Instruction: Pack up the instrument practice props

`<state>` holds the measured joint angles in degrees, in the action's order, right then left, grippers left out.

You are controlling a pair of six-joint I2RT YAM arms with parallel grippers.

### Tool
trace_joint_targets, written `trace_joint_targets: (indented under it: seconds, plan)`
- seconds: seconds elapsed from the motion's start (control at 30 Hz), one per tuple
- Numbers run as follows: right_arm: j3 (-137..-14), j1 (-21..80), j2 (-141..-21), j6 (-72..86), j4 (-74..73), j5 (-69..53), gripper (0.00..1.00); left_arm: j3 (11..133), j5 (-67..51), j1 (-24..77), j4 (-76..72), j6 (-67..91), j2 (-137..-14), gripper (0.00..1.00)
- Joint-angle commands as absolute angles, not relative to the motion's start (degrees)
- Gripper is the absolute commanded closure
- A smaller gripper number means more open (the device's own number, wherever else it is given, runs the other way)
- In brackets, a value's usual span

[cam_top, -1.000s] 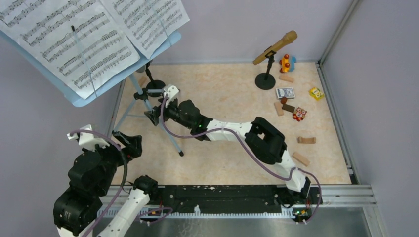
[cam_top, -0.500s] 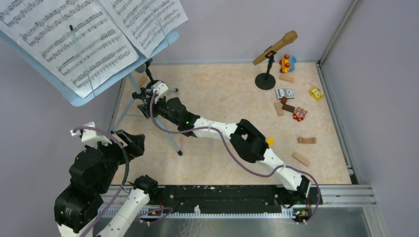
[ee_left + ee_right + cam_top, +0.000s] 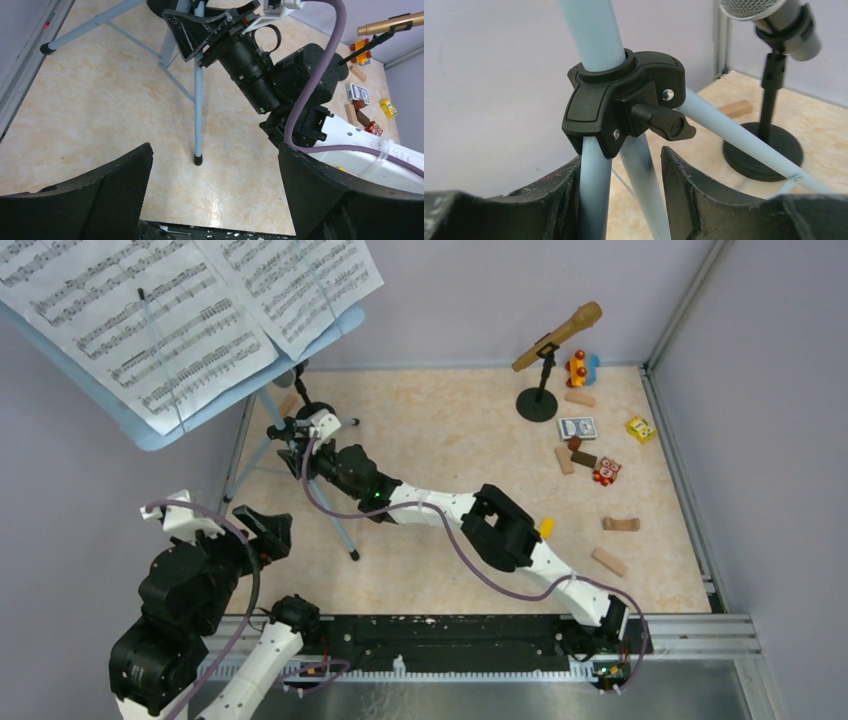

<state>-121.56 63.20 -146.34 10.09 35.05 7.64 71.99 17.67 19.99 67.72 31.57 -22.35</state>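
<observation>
The right fingers [image 3: 620, 157] are reached in under the light blue music desk [image 3: 165, 443] and grasp the tripod legs [image 3: 594, 190]. Two of the grey tubes run between them, a pad lying against each. How firm the hold is cannot be told. Just above the fingers sits the black hub [image 3: 624, 95] where the legs meet the post, a sensible place to take hold, since the stand is narrow there and can be steered without touching the desk overhead. The music sheets [image 3: 150, 320] lie on that desk high above the fingers, so any tilt of the stand risks sliding them off. Just beyond the right fingers stands a grey-headed microphone [image 3: 769, 10] in its mic holder [image 3: 764, 155], near enough to be knocked. The gold microphone [image 3: 560, 332] stands in its own holder well apart to the far right. The left fingers [image 3: 215, 150] hang spread wide with nothing between them, the nearest leg's foot on the bench [image 3: 470, 440] ahead of them. From there they look placed to steady the stand. Packing looks barely begun.
</observation>
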Motion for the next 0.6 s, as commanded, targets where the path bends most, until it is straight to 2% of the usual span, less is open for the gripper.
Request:
trace_joint_targets:
  seconds: [0.0,0.33,0.47,0.57]
  plan:
    - [-110.22,62.97,-137.42,6.66,39.04,18.02,1.00,70.70,18.17,20.21,66.68,31.55,-21.37,0.01]
    - [-85.78,62.98,-118.53,-2.12,42.53,30.99,1.00,65.95,14.98,20.19,63.33,32.29,-20.44,0.01]
    - [-83.06,62.93,-115.54,-5.17,38.24,34.11,1.00,64.19,13.72,20.17,62.15,32.52,-20.48,0.01]
    - [-85.98,62.97,-116.40,-7.37,32.91,33.66,1.00,63.18,13.52,20.15,61.45,32.52,-20.48,0.01]
